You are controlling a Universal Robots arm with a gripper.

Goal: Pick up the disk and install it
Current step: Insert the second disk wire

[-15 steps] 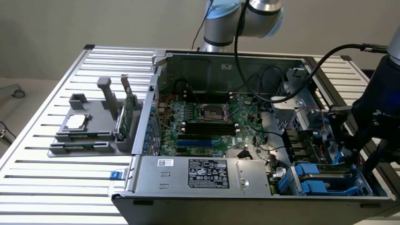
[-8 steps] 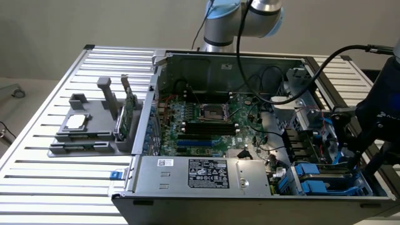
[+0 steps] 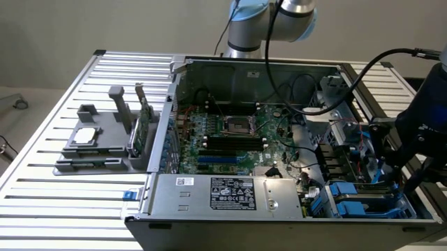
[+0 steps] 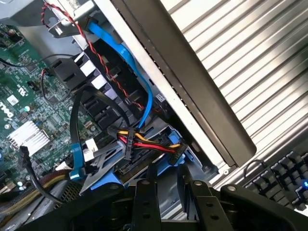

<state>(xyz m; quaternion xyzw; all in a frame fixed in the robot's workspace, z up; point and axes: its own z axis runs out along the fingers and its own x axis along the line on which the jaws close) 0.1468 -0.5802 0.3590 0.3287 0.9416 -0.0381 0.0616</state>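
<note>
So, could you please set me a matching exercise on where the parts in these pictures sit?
1 small square silver chip
2 thin green circuit card
3 blue plastic drive carrier

A standing upright beside the open computer case
B lying on the grey plastic holder
C in the case's bay, by the gripper

Pairs: 1-B; 2-A; 3-C

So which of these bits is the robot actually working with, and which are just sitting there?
Job in hand: the gripper, close over the drive bay; the disk in its blue carrier; the open computer case.
Lying about: the grey holder; the square chip; the green card; the keyboard.
</note>
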